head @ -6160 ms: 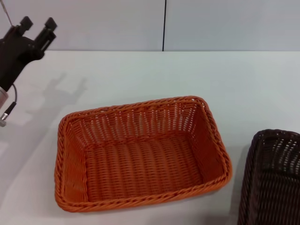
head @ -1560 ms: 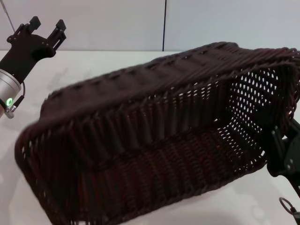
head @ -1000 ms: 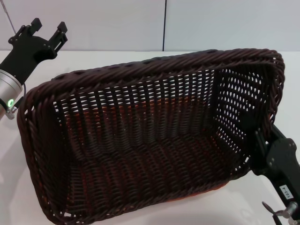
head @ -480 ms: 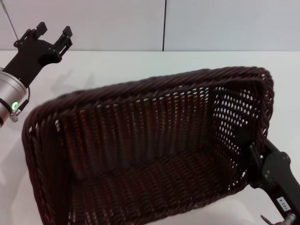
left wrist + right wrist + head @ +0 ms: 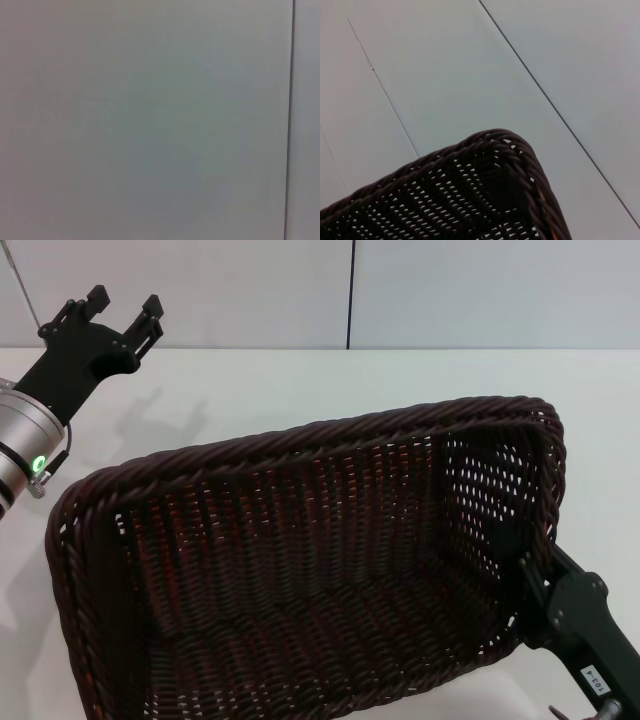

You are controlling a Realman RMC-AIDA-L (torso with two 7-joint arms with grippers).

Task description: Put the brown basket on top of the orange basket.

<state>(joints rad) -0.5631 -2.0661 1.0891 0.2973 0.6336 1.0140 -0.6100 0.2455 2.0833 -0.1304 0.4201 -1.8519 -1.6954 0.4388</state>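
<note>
Head view: the brown basket [image 5: 300, 570] is held tilted above the table [image 5: 400, 380], its right end wall clamped by the right gripper [image 5: 525, 565], while the left gripper [image 5: 120, 315] is raised at far left, fingers apart, holding nothing.

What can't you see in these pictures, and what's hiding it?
- Orange basket: head view, hidden under the brown basket; only reddish hints through the weave.
- Right gripper: its fingertips are hidden by the brown basket's end wall.
- Brown basket's near edge: cut off by the picture's bottom.
- Left wrist view: only blank wall; left gripper shows only in the head view.
</note>
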